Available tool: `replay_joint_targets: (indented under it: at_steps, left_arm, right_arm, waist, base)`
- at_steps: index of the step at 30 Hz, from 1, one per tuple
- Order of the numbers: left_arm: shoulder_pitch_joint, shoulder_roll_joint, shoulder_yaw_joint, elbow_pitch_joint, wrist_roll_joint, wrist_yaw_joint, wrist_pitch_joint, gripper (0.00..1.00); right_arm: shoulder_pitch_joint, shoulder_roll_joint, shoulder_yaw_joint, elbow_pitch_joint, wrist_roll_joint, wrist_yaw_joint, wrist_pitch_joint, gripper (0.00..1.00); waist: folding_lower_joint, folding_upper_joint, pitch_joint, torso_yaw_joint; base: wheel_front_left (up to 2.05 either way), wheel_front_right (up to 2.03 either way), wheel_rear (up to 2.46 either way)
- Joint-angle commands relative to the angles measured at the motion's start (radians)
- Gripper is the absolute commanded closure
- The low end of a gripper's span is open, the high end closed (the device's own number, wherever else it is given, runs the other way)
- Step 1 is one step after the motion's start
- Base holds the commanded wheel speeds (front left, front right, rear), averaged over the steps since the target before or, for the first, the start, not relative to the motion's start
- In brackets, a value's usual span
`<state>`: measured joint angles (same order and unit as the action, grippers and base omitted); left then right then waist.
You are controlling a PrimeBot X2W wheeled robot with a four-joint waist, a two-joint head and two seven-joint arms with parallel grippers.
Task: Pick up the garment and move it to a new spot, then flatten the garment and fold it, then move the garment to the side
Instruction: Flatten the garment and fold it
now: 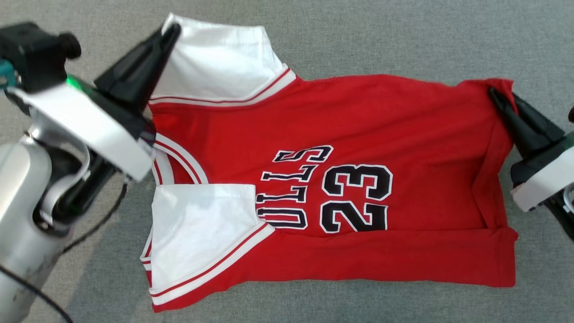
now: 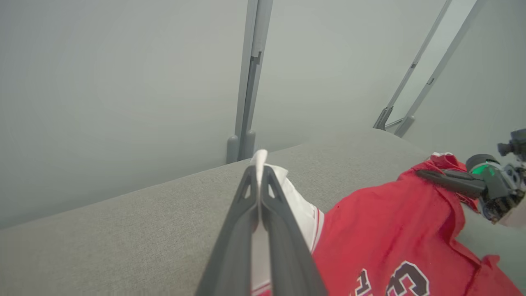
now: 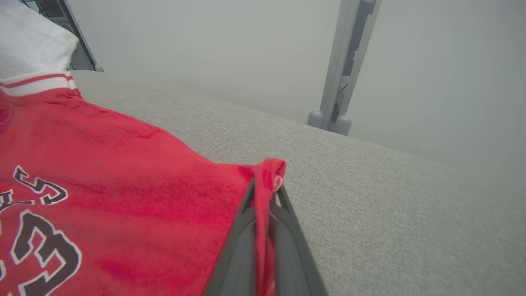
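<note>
Left gripper (image 1: 172, 29) (image 2: 259, 170): fingers pressed together, pinching the far corner of the white sleeve (image 1: 215, 58) of the garment (image 1: 358, 121) (image 2: 390, 230). White cloth shows between the two fingertips in the left wrist view.

Right gripper (image 1: 493, 92) (image 3: 265, 193) (image 2: 423, 173): fingers pressed together on the far corner of the red hem. A strip of red cloth runs up between them and bunches over the tips.

Garment (image 3: 123, 172): a red jersey with white sleeves. It lies spread on the grey cloth-covered table (image 1: 403, 36), print side up, with black lettering and the number 23 (image 1: 356, 197) showing. The long axis runs side to side across the table, parallel to the far edge. The neck and sleeves point to the robot's left and the hem to its right. A band along the near side is folded over onto the body. Both held corners are on the side towards the table's far edge, and bare table lies between them and that edge.
</note>
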<state>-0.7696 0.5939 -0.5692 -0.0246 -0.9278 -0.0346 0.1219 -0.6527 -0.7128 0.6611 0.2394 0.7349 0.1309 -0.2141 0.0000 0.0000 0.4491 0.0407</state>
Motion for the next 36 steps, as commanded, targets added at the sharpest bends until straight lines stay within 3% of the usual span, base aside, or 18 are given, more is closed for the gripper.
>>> replay_joint_targets:
  at_steps: [1,6,16,23,25,26,27,28,30,32,33,36]
  left_arm:
    - [0.037,0.018,0.009,-0.037,-0.013,0.009,-0.008,1.0]
    - [0.175,0.076,0.033,-0.206,-0.084,0.023,-0.005,1.0]
    - [0.505,0.179,0.129,-0.417,-0.216,0.102,-0.089,1.0]
    - [0.673,0.152,0.147,-0.392,-0.314,0.11,-0.15,1.0]
    - [0.694,0.147,0.147,-0.378,-0.33,0.108,-0.157,1.0]
    - [0.713,0.136,0.147,-0.363,-0.346,0.106,-0.165,1.0]
    - [0.729,0.124,0.144,-0.347,-0.365,0.102,-0.168,1.0]
    - [0.747,0.117,0.14,-0.33,-0.377,0.098,-0.171,1.0]
    - [0.777,0.086,0.127,-0.28,-0.41,0.083,-0.182,1.0]
    - [0.784,0.064,0.123,-0.242,-0.422,0.072,-0.192,0.29]
    - [0.785,0.048,0.121,-0.227,-0.434,0.063,-0.198,0.0]
    - [0.778,0.022,0.121,-0.174,-0.436,0.044,-0.218,0.0]
  right_arm:
    - [0.022,-0.002,0.001,-0.001,-0.006,0.0,-0.012,1.0]
    - [0.076,-0.039,0.027,-0.041,-0.026,0.0,-0.026,1.0]
    - [0.216,-0.101,0.038,-0.12,0.004,0.0,-0.047,1.0]
    - [0.281,-0.081,0.02,-0.125,0.006,0.0,-0.054,1.0]
    - [0.286,-0.074,0.018,-0.125,0.003,0.0,-0.053,0.96]
    - [0.292,-0.065,0.013,-0.123,0.007,0.0,-0.053,0.87]
    - [0.296,-0.06,0.004,-0.115,0.002,0.0,-0.053,0.56]
    - [0.299,-0.053,0.0,-0.114,-0.007,0.0,-0.053,0.0]
    - [0.33,-0.028,-0.028,-0.121,-0.023,0.0,-0.053,0.0]
    - [0.358,-0.016,-0.05,-0.129,-0.037,0.0,-0.053,0.0]
    - [0.377,-0.014,-0.061,-0.128,-0.046,0.0,-0.053,0.0]
    - [0.435,0.012,-0.105,-0.145,-0.061,0.0,-0.053,0.0]
  waist:
    - [0.0,0.0,-0.006,-0.001]
    - [0.0,0.0,-0.029,0.001]
    - [0.0,0.0,-0.063,-0.004]
    - [0.0,0.0,-0.07,-0.013]
    - [0.0,0.0,-0.07,-0.016]
    - [0.0,0.0,-0.07,-0.019]
    - [0.0,0.0,-0.071,-0.021]
    - [0.0,0.0,-0.073,-0.023]
    - [0.0,0.0,-0.077,-0.023]
    - [0.0,0.0,-0.08,-0.017]
    - [0.0,0.0,-0.082,-0.015]
    - [0.0,0.0,-0.091,-0.011]
  base:
    - [0.0,0.0,0.0]
    - [0.0,0.0,0.0]
    - [0.0,0.0,0.0]
    - [0.0,0.0,0.0]
    - [0.0,0.0,0.0]
    - [0.0,0.0,0.0]
    - [0.0,0.0,0.0]
    - [0.0,0.0,0.0]
    - [0.0,0.0,0.0]
    - [0.0,0.0,0.0]
    - [0.0,0.0,0.0]
    - [0.0,0.0,0.0]
